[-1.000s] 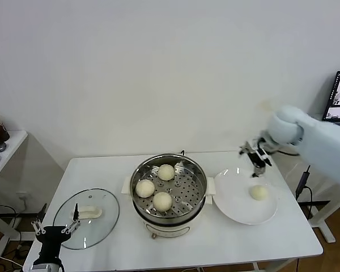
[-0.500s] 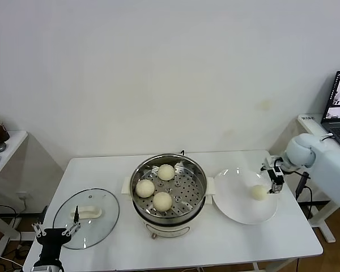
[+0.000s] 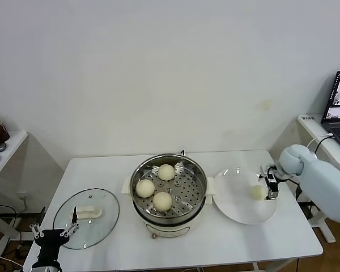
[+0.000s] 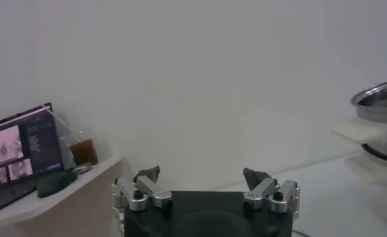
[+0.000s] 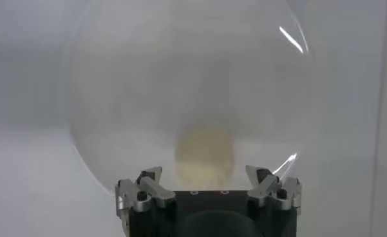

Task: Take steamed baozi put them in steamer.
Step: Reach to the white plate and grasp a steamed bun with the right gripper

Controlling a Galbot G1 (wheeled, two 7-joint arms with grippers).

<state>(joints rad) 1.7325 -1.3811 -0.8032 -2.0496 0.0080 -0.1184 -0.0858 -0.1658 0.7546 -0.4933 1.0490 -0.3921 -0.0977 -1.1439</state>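
No text, label, brand or number is legible anywhere.

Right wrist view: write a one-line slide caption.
Open right gripper poised at the last baozi on the white plate.

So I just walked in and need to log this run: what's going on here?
The robot is moving baozi from a white plate into the steamer. Three buns already sit on the steamer's perforated tray. The right end effector, open, is down at the plate beside the last baozi, which lies just ahead of its fingers, not yet gripped. The left end effector, also open, waits well above the table's near left corner, by the glass lid.
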